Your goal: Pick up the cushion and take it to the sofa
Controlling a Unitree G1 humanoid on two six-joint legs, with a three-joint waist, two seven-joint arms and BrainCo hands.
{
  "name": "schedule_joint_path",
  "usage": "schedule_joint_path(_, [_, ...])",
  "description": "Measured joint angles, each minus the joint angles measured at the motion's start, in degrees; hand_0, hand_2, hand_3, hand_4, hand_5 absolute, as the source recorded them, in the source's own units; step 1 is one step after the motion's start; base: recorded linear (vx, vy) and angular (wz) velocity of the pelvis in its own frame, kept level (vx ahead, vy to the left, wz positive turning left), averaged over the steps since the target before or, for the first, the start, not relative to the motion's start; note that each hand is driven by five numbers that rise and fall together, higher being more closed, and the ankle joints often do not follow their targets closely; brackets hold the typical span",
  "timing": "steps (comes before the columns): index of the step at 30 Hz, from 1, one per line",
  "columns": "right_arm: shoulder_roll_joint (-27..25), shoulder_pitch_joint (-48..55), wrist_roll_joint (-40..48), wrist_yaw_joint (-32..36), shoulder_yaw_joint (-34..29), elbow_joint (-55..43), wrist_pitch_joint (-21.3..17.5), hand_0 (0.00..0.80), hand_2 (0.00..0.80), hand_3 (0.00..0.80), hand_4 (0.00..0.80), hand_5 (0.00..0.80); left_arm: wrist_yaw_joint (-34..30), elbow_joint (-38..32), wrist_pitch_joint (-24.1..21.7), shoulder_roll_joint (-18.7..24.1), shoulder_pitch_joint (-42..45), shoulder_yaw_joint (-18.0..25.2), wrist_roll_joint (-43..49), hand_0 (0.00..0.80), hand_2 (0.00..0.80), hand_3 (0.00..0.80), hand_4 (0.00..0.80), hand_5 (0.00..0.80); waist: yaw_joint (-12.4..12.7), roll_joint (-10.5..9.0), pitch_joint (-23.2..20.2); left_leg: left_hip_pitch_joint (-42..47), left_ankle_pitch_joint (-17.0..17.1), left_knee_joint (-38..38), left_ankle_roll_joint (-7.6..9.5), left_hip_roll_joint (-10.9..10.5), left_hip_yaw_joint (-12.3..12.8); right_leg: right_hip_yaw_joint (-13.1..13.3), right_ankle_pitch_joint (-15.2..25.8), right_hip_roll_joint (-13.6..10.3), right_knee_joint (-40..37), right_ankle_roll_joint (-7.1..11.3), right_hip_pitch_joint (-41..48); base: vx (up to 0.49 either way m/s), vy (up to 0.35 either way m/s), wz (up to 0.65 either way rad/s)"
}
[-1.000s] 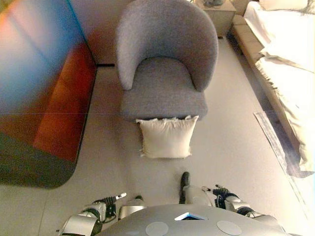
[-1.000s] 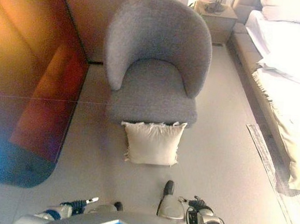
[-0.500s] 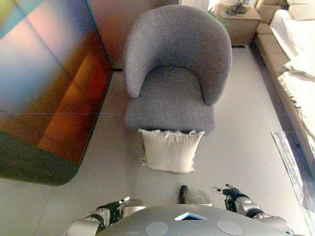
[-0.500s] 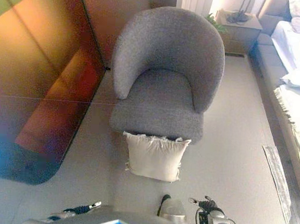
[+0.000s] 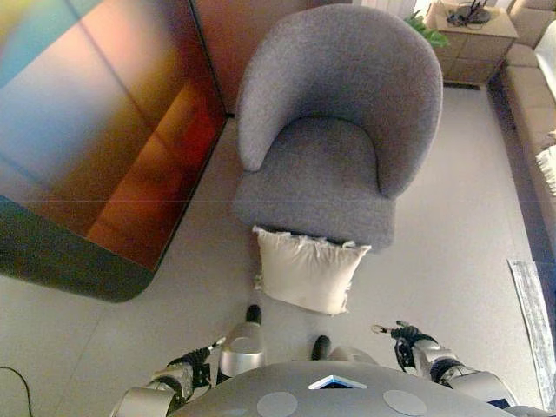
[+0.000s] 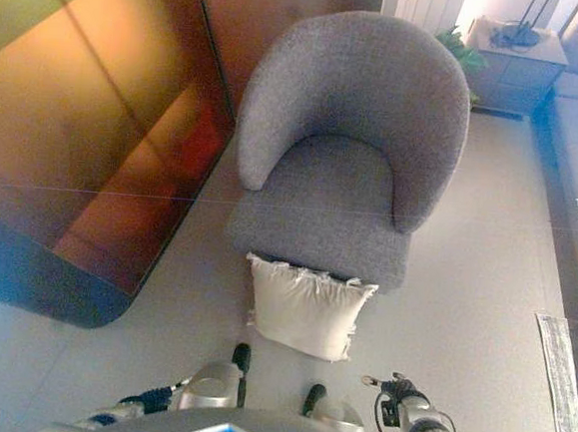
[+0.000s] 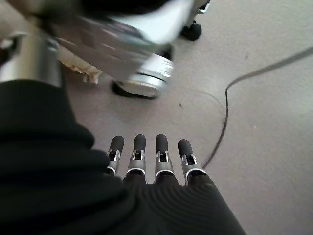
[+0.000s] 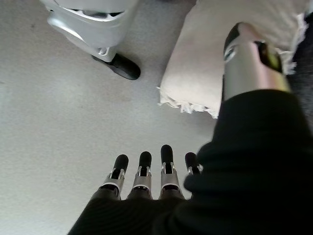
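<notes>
A cream fringed cushion (image 5: 307, 270) leans upright on the floor against the front of a grey round-backed armchair (image 5: 334, 148). It also shows in the right wrist view (image 8: 215, 58). My left hand (image 5: 196, 360) hangs low at my left side and my right hand (image 5: 401, 337) at my right side, both short of the cushion. Both hands are open and empty, with fingers (image 7: 147, 152) straight in the left wrist view and fingers (image 8: 151, 169) straight in the right wrist view.
A dark glossy wall panel (image 5: 95, 130) stands on the left. A wooden side table (image 5: 473, 39) with a plant is behind the armchair at the right. A bed edge (image 5: 546, 113) and a rug strip (image 5: 534, 313) lie at the right. A cable (image 7: 244, 98) runs over the floor.
The camera has moved: the whole scene has shifted right and down, and the armchair and cushion show closer. The cushion lies as before. Both hands stay low and open.
</notes>
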Motion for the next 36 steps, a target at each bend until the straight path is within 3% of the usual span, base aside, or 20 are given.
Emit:
schedule_joint_path(1, [-0.1,0.2,0.0,-0.5,0.0,0.0,-0.1,0.000,0.000,0.000,0.000,0.000,0.3,0.0,-0.2,-0.1,0.6,0.0,-0.2,0.000,0.000,0.000,0.000,0.000,-0.2,0.39,-0.1,0.2,1.5,0.4,0.71,-0.1,0.0,0.4,-0.2,-0.1,0.5,1.27,0.3,0.025,0.128,-0.40])
schedule_joint_path(2, [-0.5,0.2,0.3,-1.4,0.1,0.0,-0.1,0.000,0.000,0.000,0.000,0.000,0.7,-0.1,-0.4,-0.4,0.5,-0.1,-0.3,0.000,0.000,0.000,0.000,0.000,-0.5,1.37,0.1,0.9,3.4,0.3,-0.52,0.2,0.5,1.5,-1.2,-0.1,1.6,2.32,0.1,-0.129,0.098,-0.30])
schedule_joint_path(4, [-0.5,-0.6,1.6,-2.9,0.2,-0.4,-0.4,0.000,0.000,0.000,0.000,0.000,1.4,-2.2,-1.9,0.0,-1.7,-1.2,-1.2,0.000,0.000,0.000,0.000,0.000,-0.5,0.88,0.9,-0.3,2.8,-0.6,-0.91,-1.1,1.0,2.4,-3.2,-2.0,5.8,4.13,-4.2,-0.348,0.019,-0.29])
schedule_joint_path(8, [-0.2,-8.8,6.0,-7.2,2.2,-1.4,-3.4,0.000,0.000,0.000,0.000,0.000,2.7,-6.8,-9.0,2.6,-12.3,-4.9,-8.1,0.000,0.000,0.000,0.000,0.000,-0.3,0.40,6.6,-9.1,2.8,1.9,-0.79,-1.7,1.0,3.1,-3.8,-3.7,12.6,5.04,-15.8,-0.265,0.093,-0.25])
schedule_joint_path(9, [-0.3,-10.9,6.4,-7.7,2.4,-1.5,-3.8,0.000,0.000,0.000,0.000,0.000,1.1,-4.7,-19.7,3.2,-15.3,-6.0,-8.5,0.000,0.000,0.000,0.000,0.000,-0.7,0.45,8.3,-9.6,2.6,2.4,-0.48,-1.8,1.0,3.3,-3.9,-4.0,14.1,5.20,-17.4,-0.139,0.163,-0.35])
schedule_joint_path(10, [-0.6,-13.2,6.8,-8.0,3.2,-2.6,-4.0,0.000,0.000,0.000,0.000,0.000,-1.6,-6.1,-44.7,5.2,-14.8,-8.2,-8.0,0.000,0.000,0.000,0.000,0.000,-1.0,-0.04,10.2,-10.7,1.4,3.9,0.85,-1.5,1.0,3.5,-4.9,-4.5,16.9,5.22,-20.2,-0.106,0.069,-0.47])
schedule_joint_path(11, [-2.0,-13.7,7.5,-8.8,4.4,-5.1,-5.1,0.000,0.000,0.000,0.000,0.000,1.7,-17.6,-55.5,7.6,-14.8,-12.3,-6.1,0.000,0.000,0.000,0.000,0.000,-0.2,1.16,11.3,-11.9,-1.1,4.7,0.95,-1.0,1.0,3.3,-5.9,-4.4,19.7,5.27,-23.0,-0.124,0.014,-0.45])
schedule_joint_path(12, [-3.6,-13.4,7.8,-10.2,4.7,-8.2,-5.4,0.000,0.000,0.000,0.000,0.000,9.2,-36.9,-44.4,11.0,-16.5,-15.7,-7.3,0.000,0.000,0.000,0.000,0.000,0.4,2.10,12.5,-13.8,-3.1,5.9,2.32,-1.0,1.0,3.5,-7.0,-4.9,23.5,6.04,-26.2,-0.180,-0.072,-0.21])
schedule_joint_path(13, [-5.0,-13.2,8.1,-11.3,4.9,-10.2,-5.6,0.000,0.000,0.000,0.000,0.000,16.0,-45.1,-24.2,11.9,-22.8,-18.0,-16.8,0.000,0.000,0.000,0.000,0.000,1.4,1.86,13.5,-15.5,-3.1,6.7,2.78,-1.9,1.7,3.7,-7.4,-5.9,26.4,6.50,-28.9,-0.165,-0.095,-0.19])
schedule_joint_path(14, [-4.4,-14.2,9.2,-12.2,6.7,-12.1,-5.6,0.000,0.000,0.000,0.000,0.000,17.4,-40.7,-16.8,10.8,-27.5,-17.5,-18.8,0.000,0.000,0.000,0.000,0.000,0.7,1.57,13.8,-16.5,-2.8,6.9,3.10,-2.3,2.6,4.5,-7.2,-6.4,27.4,6.82,-30.8,-0.120,-0.080,-0.37])
schedule_joint_path(16, [-1.1,-16.3,9.5,-13.5,6.6,-14.5,-6.6,0.000,0.000,0.000,0.000,0.000,21.1,-28.5,-9.0,8.2,-31.2,-11.0,-18.4,0.000,0.000,0.000,0.000,0.000,-2.5,0.38,14.9,-19.9,-3.2,9.1,3.16,-2.1,3.1,4.5,-6.5,-7.3,28.5,6.81,-34.7,-0.112,0.007,-0.48])
schedule_joint_path(17, [-0.1,-17.0,9.4,-14.1,6.8,-14.5,-6.8,0.000,0.000,0.000,0.000,0.000,21.5,-24.3,-8.6,7.4,-31.5,-10.5,-18.2,0.000,0.000,0.000,0.000,0.000,-3.6,-0.33,16.1,-21.7,-3.1,9.6,3.29,-1.7,3.1,4.2,-5.6,-7.3,28.5,6.77,-36.5,-0.144,0.028,-0.30])
schedule_joint_path(20, [-0.4,-17.5,7.9,-17.2,6.8,-13.7,-9.1,0.000,0.000,0.000,0.000,0.000,20.8,-17.4,-13.7,2.8,-29.8,-10.8,-18.3,0.000,0.000,0.000,0.000,0.000,-4.3,-0.96,20.3,-26.1,-2.5,11.1,3.62,-1.4,3.0,4.4,-5.3,-7.1,30.8,5.91,-41.1,-0.103,-0.037,-0.05])
schedule_joint_path(23, [-4.5,-22.3,7.2,-17.4,6.4,-12.4,-9.8,0.000,0.000,0.000,0.000,0.000,18.3,-15.4,-15.0,3.6,-28.2,-10.7,-19.9,0.000,0.000,0.000,0.000,0.000,-5.0,-1.06,21.1,-30.9,-1.8,12.2,3.53,-1.1,2.6,4.3,-5.6,-7.1,33.7,5.35,-46.4,-0.035,-0.070,0.06])
schedule_joint_path(26, [-9.2,-27.4,7.2,-19.6,6.4,-14.8,-12.4,0.000,0.000,0.000,0.000,0.000,16.4,-16.5,-16.4,6.3,-29.6,-10.8,-20.5,0.000,0.000,0.000,0.000,0.000,-5.1,-1.11,21.2,-34.4,-1.4,13.3,3.25,-1.4,2.4,4.6,-6.3,-7.3,36.9,4.52,-51.2,-0.081,0.021,0.02])
schedule_joint_path(28, [-10.3,-28.1,7.0,-22.9,6.4,-21.5,-13.1,0.000,0.000,0.000,0.000,0.000,16.1,-18.7,-18.1,7.5,-30.3,-11.2,-20.8,0.000,0.000,0.000,0.000,0.000,-5.3,-1.11,21.2,-37.6,-0.8,13.6,3.24,-1.3,1.8,4.7,-6.6,-7.3,38.6,3.95,-54.9,-0.070,0.015,0.05])
schedule_joint_path(36, [-10.1,-32.4,6.0,-27.2,6.6,-25.1,-13.2,0.000,0.000,0.000,0.000,0.000,14.4,-20.1,-18.7,7.8,-33.7,-11.7,-23.4,0.000,0.000,0.000,0.000,0.000,-6.7,-1.21,21.3,-49.3,-0.2,17.5,2.83,-0.7,0.8,4.6,-6.1,-6.9,41.9,3.00,-66.2,-0.015,-0.002,-0.01])
